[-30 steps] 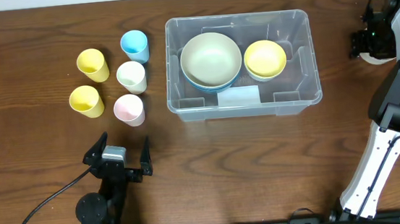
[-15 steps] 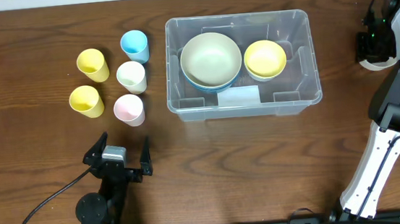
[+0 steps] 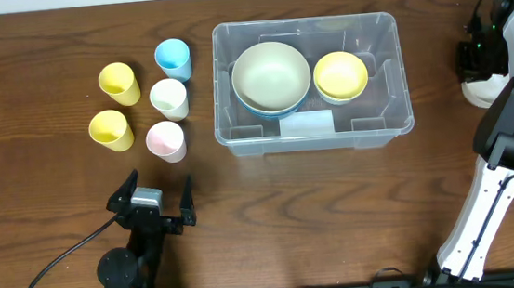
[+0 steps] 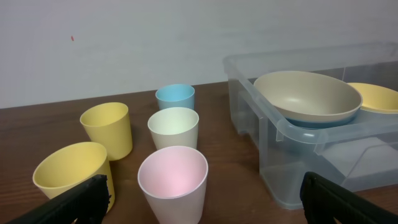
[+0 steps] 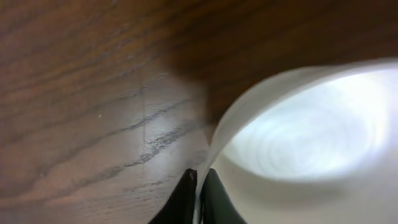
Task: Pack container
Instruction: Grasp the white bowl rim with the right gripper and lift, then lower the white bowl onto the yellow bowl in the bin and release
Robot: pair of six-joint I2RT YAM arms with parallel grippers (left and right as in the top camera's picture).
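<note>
**A:** At the far right edge of the dark wooden table (image 3: 61, 245), the right gripper (image 5: 198, 185) has its fingers pressed together on the thin rim of a white plastic bowl (image 5: 298, 143). It's pinching one wall only, and the bite looks shallow.

**B:** So what could go wrong?

**A:** I'd expect the bowl to hang tilted once lifted. A slick rim could slide out of so small a grip and drop short of its goal.

**B:** Where is that goal?

**A:** The large clear plastic rectangular container (image 3: 386, 103) sits mid-table, well apart from the bowl, to its left. It's already crowded. A wide pale beige bowl (image 3: 270, 73) is nested on a blue bowl (image 4: 320, 121), and a small yellow bowl (image 3: 340, 74) sits beside them. A tilted white bowl could clip the container's right wall or knock the yellow one askew.

**B:** And the other arm?

**A:** The left gripper (image 3: 157, 195) is spread wide and empty, near the front edge. It faces a pink plastic cup (image 3: 165, 139), which stands close to a cream cup (image 3: 168, 98) and a yellow cup (image 3: 109, 129). Wide fingers reaching in might topple a neighbour.
</note>
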